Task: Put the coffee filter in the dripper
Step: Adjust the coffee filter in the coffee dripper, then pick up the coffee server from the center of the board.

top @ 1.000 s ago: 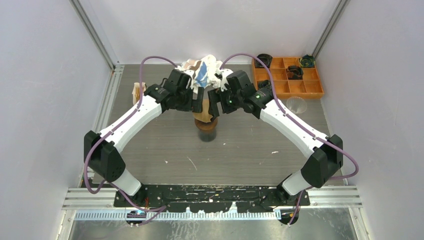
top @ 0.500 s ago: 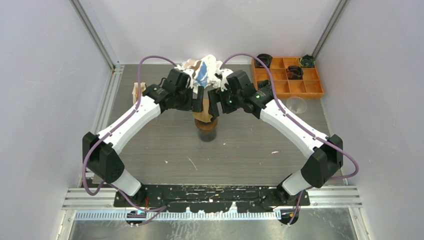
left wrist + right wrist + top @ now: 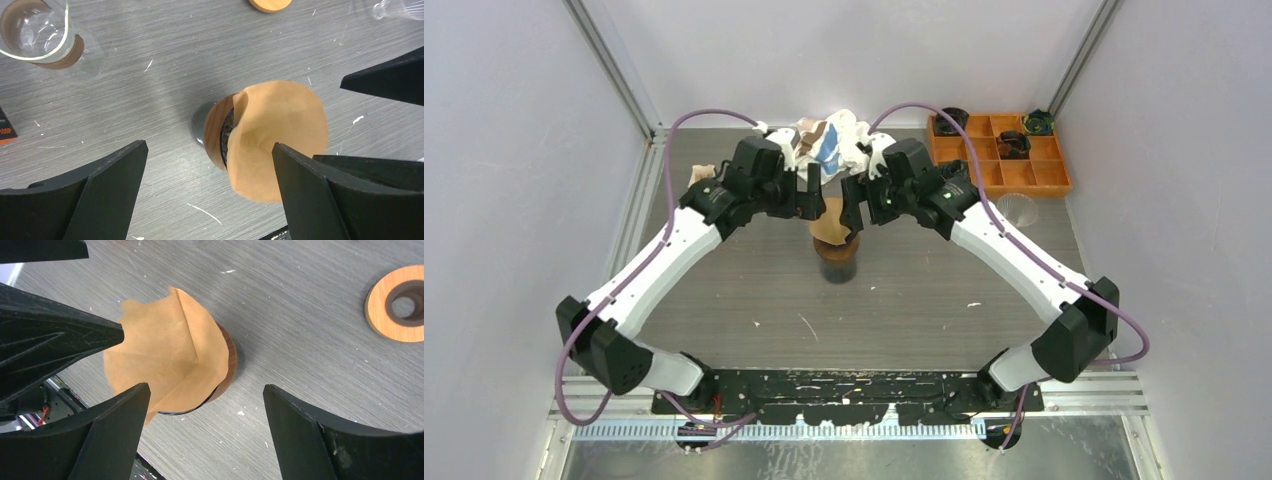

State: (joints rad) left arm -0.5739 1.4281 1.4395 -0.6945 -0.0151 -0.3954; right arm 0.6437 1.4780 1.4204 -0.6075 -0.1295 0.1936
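Atop the dripper [image 3: 214, 131] the coffee filter [image 3: 280, 135] sits crooked (one edge riding high), released, as the left gripper [image 3: 208, 146], wide and empty, backs away and the right gripper [image 3: 206, 388] spreads wide too.

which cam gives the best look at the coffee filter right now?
Right wrist: the coffee filter shows nearly whole, creases and all, perched on the dripper. Left wrist shows it from above, lower edge behind a tool finger. Top external shows only a small tan patch.
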